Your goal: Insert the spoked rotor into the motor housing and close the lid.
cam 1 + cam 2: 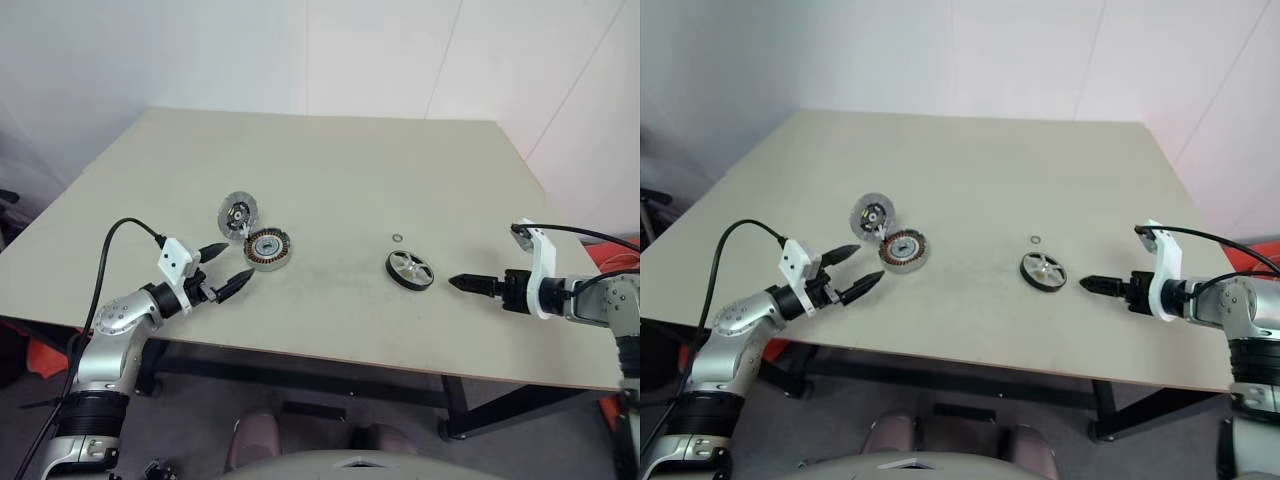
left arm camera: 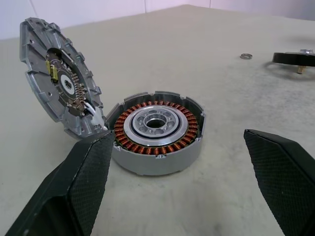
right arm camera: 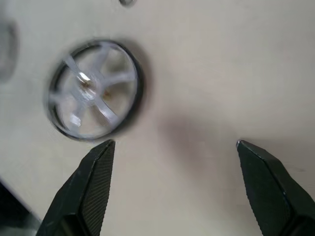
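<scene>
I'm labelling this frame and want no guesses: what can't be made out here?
- Spoked rotor: smeared by blur in the right wrist view, so the hub detail is lost.
- Rotor again, left wrist view: cut off by the picture's edge.
- Small ring: too small in the head views to identify.
- Lid: the outer face is turned away.
- Motor housing: a left fingertip covers its near edge.

1 spoked rotor (image 1: 410,269), 1 motor housing (image 1: 269,249), 1 lid (image 1: 238,214), 1 small ring (image 1: 398,238).

I see the silver spoked rotor (image 1: 410,270) lying flat on the worktop, well apart from the copper-wound motor housing (image 1: 269,249), whose grey lid (image 1: 238,214) stands tilted open.
</scene>
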Robot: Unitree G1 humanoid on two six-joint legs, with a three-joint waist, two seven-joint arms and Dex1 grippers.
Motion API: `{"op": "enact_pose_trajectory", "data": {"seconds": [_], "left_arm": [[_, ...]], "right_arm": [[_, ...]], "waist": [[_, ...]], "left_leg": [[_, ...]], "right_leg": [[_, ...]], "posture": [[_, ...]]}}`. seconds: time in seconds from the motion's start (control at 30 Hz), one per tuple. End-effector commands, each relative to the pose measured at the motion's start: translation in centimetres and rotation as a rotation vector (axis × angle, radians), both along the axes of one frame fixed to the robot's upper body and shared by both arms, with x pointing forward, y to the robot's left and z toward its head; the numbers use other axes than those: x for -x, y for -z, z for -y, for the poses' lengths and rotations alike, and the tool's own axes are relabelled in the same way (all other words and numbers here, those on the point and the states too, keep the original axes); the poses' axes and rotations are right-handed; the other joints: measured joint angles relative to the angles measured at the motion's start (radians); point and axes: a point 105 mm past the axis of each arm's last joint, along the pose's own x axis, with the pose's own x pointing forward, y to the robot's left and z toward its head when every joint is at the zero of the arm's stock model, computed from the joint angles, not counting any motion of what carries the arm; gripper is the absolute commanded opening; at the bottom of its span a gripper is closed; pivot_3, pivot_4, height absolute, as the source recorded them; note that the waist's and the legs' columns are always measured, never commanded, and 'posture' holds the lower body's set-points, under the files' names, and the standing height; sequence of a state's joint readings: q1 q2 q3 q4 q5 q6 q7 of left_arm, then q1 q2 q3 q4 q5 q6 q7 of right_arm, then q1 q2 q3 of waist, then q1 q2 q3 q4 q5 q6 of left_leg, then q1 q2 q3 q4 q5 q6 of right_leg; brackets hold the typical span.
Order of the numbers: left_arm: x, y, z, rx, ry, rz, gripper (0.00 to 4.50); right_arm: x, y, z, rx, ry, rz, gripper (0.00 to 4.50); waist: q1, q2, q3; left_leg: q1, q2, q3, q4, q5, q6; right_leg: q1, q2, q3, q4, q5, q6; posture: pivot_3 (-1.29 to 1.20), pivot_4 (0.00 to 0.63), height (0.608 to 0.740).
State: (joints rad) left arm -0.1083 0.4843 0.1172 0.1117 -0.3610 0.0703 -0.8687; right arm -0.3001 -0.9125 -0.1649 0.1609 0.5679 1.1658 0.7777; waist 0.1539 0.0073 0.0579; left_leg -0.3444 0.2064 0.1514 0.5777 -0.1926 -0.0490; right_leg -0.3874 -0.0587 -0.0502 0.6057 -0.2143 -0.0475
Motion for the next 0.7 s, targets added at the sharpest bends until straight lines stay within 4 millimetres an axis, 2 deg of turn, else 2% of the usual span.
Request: {"op": "enact_pose_trajectory", "data": {"seconds": [0.03,0.1,0.17,0.23,0.4,0.47,0.57,0.63,0.7], "left_arm": [[-0.5,-1.4,-0.3,0.013,-0.018,0.037,4.5],[-0.5,-1.4,-0.2,0.009,-0.011,0.037,4.5],[-0.4,-1.5,-0.1,0.007,0.005,0.04,4.5],[-0.4,-1.6,-0.1,0.01,0.011,0.044,4.5],[-0.6,-1.7,-0.3,0.03,-0.011,0.03,4.5],[-0.6,-1.4,-0.1,0.014,-0.014,0.013,4.5],[-0.5,-0.8,1.0,-0.081,0.039,-0.019,4.5],[-0.5,-0.5,1.7,-0.166,0.077,-0.06,4.5],[-0.8,-1.1,2.3,-0.255,0.113,-0.062,4.5]], "right_arm": [[-1.4,-4.1,-1.3,0.183,-0.245,0.263,4.47],[-1.7,-5.8,-3.3,0.218,-0.37,0.367,4.47],[-2.1,-7.3,-6.1,0.232,-0.498,0.463,4.47],[-2.5,-8.1,-8.5,0.238,-0.587,0.53,4.47],[-3.5,-8.2,-14.2,0.241,-0.788,0.643,4.47],[-3.5,-8.1,-15.9,0.21,-0.842,0.665,4.47],[-3.1,-7.3,-17.2,0.199,-0.917,0.676,4.47],[-2.5,-6.6,-17.5,0.199,-0.967,0.677,4.47],[-2.0,-6.0,-17.4,0.195,-0.993,0.67,4.47]], "waist": [[-0.002,0.0,0.0],[-0.007,0.0,0.0],[-0.012,0.0,0.0],[-0.021,0.0,0.0],[-0.03,-0.001,-0.001],[-0.029,-0.001,-0.001],[-0.026,-0.001,-0.001],[-0.026,-0.001,-0.001],[-0.026,-0.001,-0.001]], "left_leg": [[-0.001,0.0,0.0,0.0,0.0,0.001],[-0.003,0.0,0.001,0.0,-0.001,0.002],[-0.004,0.001,0.001,0.0,-0.001,0.002],[-0.004,0.001,0.001,0.0,-0.001,0.002],[-0.002,0.001,0.0,0.003,-0.001,0.002],[-0.002,0.001,0.0,0.003,-0.001,0.002],[-0.004,0.001,-0.001,0.003,-0.001,0.003],[-0.004,0.001,-0.001,0.003,-0.002,0.003],[-0.004,0.001,-0.001,0.003,-0.002,0.004]], "right_leg": [[-0.001,0.0,0.0,0.0,0.0,0.0],[-0.002,0.0,0.0,0.0,0.0,0.0],[-0.002,0.001,0.0,0.0,0.0,0.0],[-0.002,0.001,0.0,0.001,0.0,0.0],[-0.002,0.001,0.0,0.002,0.0,-0.001],[-0.002,0.001,0.0,0.002,0.001,-0.002],[-0.003,0.001,0.0,0.002,0.003,-0.006],[-0.003,0.0,0.0,0.002,0.003,-0.006],[-0.003,0.0,0.0,0.002,0.003,-0.006]], "posture": [[0.0,0.0,0.74],[0.0,0.0,0.74],[0.0,0.0,0.74],[0.0,0.0,0.74],[0.0,0.0,0.74],[0.0,0.0,0.74],[0.0,0.0,0.74],[0.0,0.0,0.74],[0.0,0.0,0.74]]}}
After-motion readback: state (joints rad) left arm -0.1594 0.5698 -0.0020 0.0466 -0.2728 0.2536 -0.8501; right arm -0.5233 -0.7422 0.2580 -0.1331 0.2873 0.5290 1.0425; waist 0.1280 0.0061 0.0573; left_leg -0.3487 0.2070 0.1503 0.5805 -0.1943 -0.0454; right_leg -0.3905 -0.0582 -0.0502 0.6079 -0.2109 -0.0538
